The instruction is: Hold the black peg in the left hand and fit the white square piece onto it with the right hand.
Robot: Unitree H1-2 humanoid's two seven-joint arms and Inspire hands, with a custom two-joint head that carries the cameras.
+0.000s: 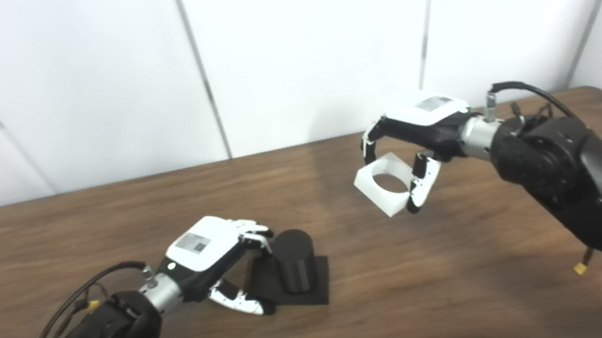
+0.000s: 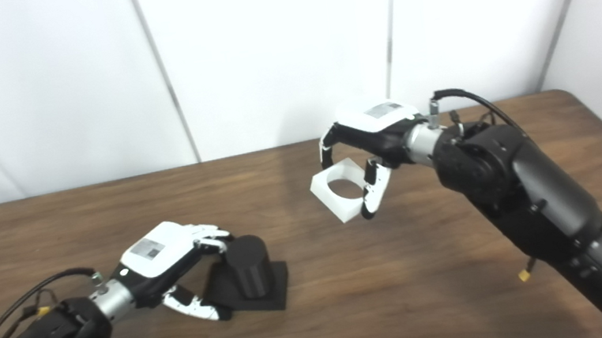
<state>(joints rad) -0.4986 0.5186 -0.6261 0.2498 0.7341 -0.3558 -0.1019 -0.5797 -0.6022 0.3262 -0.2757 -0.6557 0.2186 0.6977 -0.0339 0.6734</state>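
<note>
The matte black cylindrical peg on its flat square black base (image 1: 295, 271) is being steadied on the brown wood-grain worktop (image 1: 410, 294) by the left hand (image 1: 213, 256), whose fingers (image 1: 254, 236) are being curled against the side of the peg while the thumb is being pressed along the near edge of the base; the base itself is resting flat on the worktop, not lifted. Up and to the right of the peg, well apart from it, the white square plastic piece with a round hole (image 1: 387, 184) is being carried in the air by the right hand (image 1: 419, 139), pinched between the fingers at its far edge and the thumb at its near corner, and tilted. For the fitting to be done well, the piece is probably best levelled first, so that its hole is being brought squarely over the top of the peg before being lowered, while the peg is being kept upright and unmoving.
</note>
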